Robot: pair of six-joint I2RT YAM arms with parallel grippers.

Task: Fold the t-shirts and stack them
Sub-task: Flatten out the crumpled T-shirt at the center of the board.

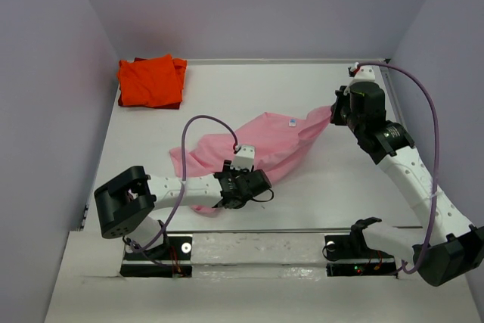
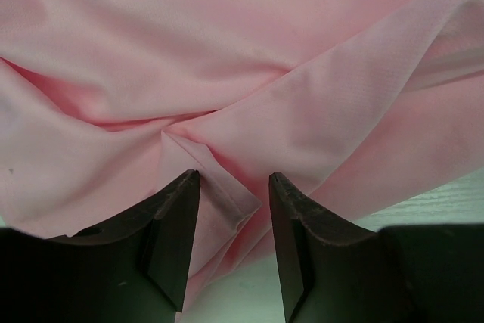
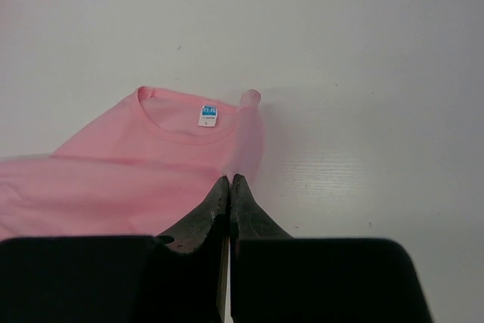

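From above, the pink t-shirt (image 1: 261,145) is lying in the middle of the table (image 1: 340,179), drawn out to a point at the right gripper (image 1: 330,116), while the orange-red t-shirt (image 1: 151,81) is sitting folded in the far left corner, well apart. The likely trouble is the right arm pulling against a half-made left grip and dragging the cloth crooked. The left arm is lying low along the near side, with the left gripper (image 1: 242,181) at the shirt's near edge; the right arm is stretching from its base toward the far side, wrist turned toward the shirt. In the left wrist view the jaws are standing apart with a creased fold (image 2: 227,202) lying between them, so closing here risks catching two layers, or only the hem. In the right wrist view the fingers are pressing together on a thin pinch of pink cloth near the collar label (image 3: 208,115), and so slight a hold could be slipping free under tension.
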